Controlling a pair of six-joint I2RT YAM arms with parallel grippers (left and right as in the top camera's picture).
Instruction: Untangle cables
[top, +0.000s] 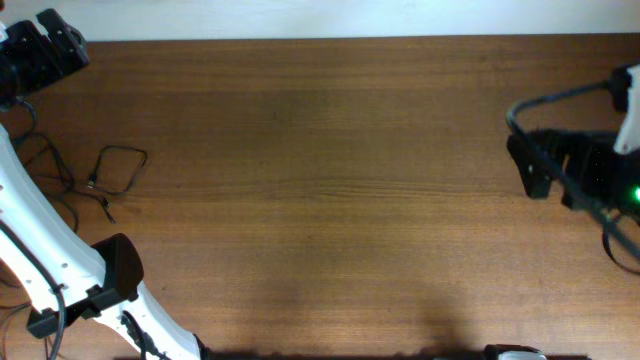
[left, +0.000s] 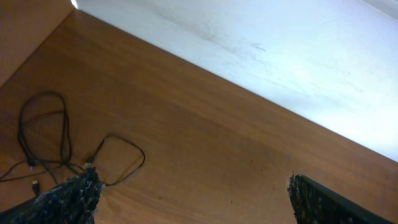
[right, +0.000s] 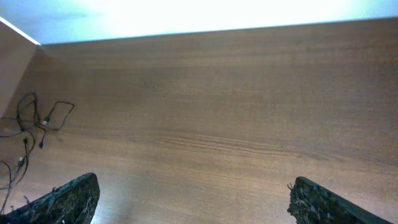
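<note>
Room lay open in the middle
The cables (top: 96, 180) crowded the left edge of the table (top: 330, 200), just beside the left arm (top: 40, 245).

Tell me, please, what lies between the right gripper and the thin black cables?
Only bare brown wooden table: in the right wrist view, nothing lies between the open right gripper and the thin black cables at the left; the overhead view agrees.

We see a broad brown wooden table (top: 330, 180) whose fine grain runs along its length, and its top fills most of each view. Along its far edge we see a flat white surface (left: 280, 56), brightly lit and faintly scuffed, meeting the wood in a straight line.
</note>
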